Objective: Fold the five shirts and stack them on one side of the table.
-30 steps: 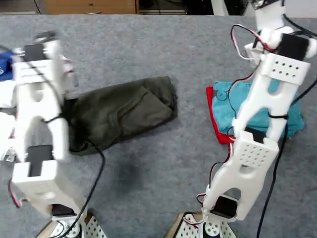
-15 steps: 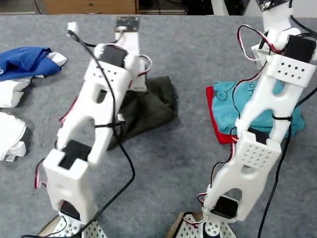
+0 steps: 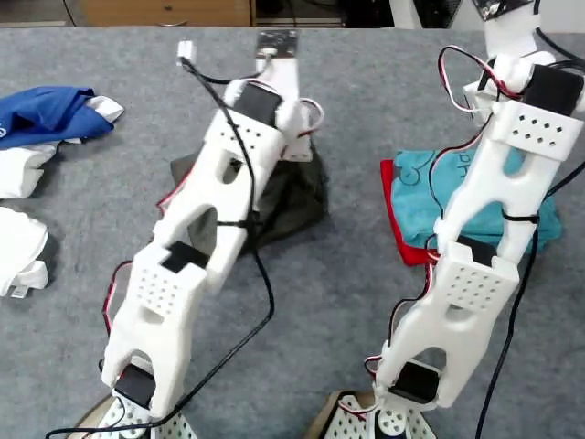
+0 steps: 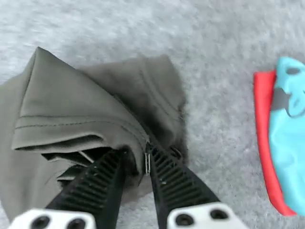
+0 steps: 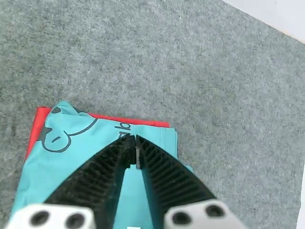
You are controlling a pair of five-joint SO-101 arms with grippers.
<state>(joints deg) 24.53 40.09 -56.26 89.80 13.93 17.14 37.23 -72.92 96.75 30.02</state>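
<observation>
**Left arm swings over the olive shirt, folding it across**

The left arm has swept in from the left and now lies over the olive shirt [image 3: 297, 197], which is bunched narrower than a second ago. The left gripper [image 4: 145, 161] is clamped on a fold of it. The white shirts [image 3: 18, 242] lie well left of it. To its right, the teal shirt [image 3: 416, 187] lies on the red shirt [image 3: 391, 215], and the right gripper [image 5: 132, 145] hangs closed and empty above them. The blue shirt [image 3: 50, 110] lies far left. The third fold looks underway, with stacking likely next.
</observation>
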